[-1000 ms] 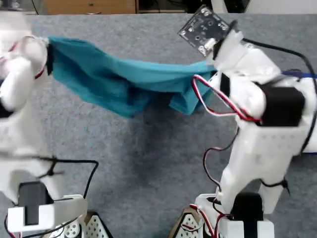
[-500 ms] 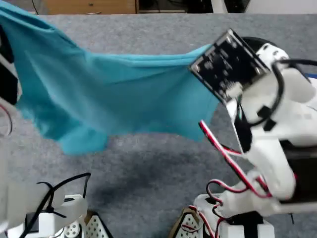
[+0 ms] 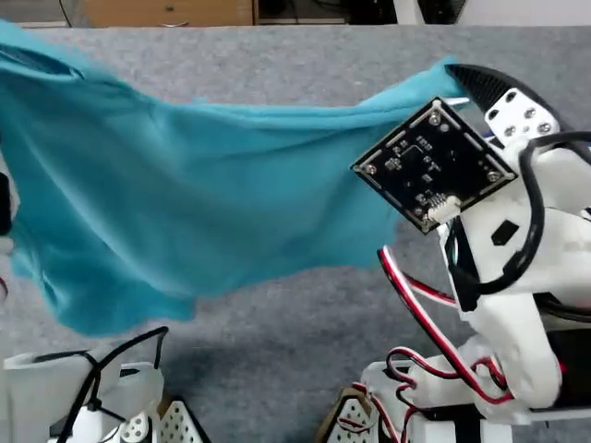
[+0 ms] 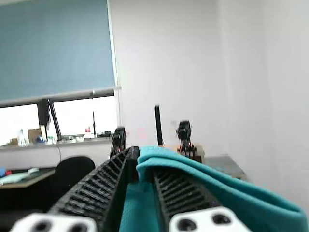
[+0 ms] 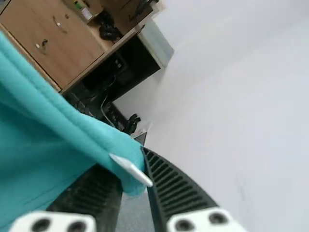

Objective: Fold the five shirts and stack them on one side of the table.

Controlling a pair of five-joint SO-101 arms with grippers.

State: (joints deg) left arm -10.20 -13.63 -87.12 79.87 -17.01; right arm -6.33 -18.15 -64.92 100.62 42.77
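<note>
Teal shirt (image 3: 203, 203) is held in the air above the grey desk (image 3: 305, 369), hanging draped between both arms. The left fingers (image 4: 96, 186) are clamped narrow on a folded edge of it: in the left wrist view the cloth comes up between the two ridged pads and drapes over one of them. The right fingers (image 5: 176, 193) are likewise pinched shut on a hem, with the cloth bunched between the pads and a small white tab (image 5: 129, 169) lying on the fabric right at the grip; whether it carries print cannot be told. In the high view the shirt's long axis runs side to side across the desk. Its upper edge is stretched from the left border over to the right arm's black finger (image 3: 480, 83), and the body hangs from that edge toward the arm bases, lowest on the left side. A black circuit board (image 3: 429, 166) on the right wrist overlaps the shirt's right end; its markings are too small to read.
</note>
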